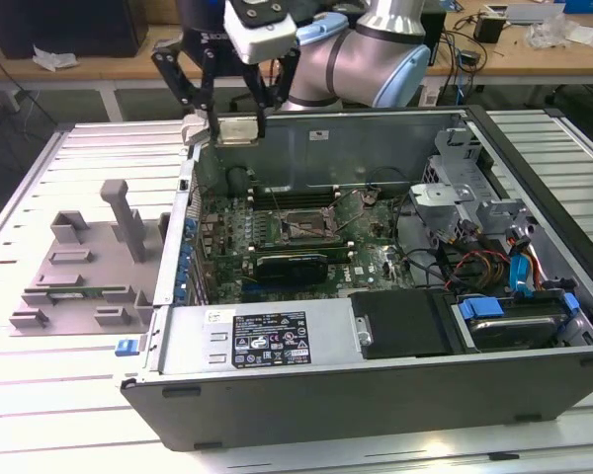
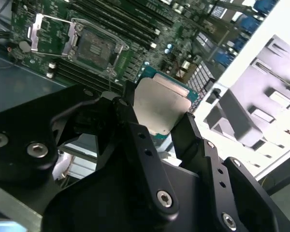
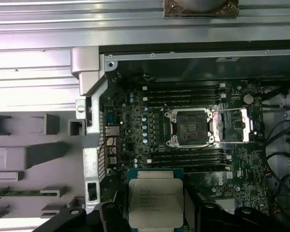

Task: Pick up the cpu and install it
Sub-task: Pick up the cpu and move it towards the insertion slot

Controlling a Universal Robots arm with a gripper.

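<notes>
Carrying is the step in hand: the claw (image 1: 238, 131) clamps the cpu (image 3: 154, 202) over the case's (image 1: 376, 385) corner, well apart from the open, empty socket (image 3: 189, 126).

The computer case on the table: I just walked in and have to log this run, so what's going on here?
The arm's gripper is shut on the cpu, holding it in the air above the far edge of the open computer case. On the motherboard below, the socket sits empty with its metal frame flipped open. The cpu is not yet seated.
</notes>
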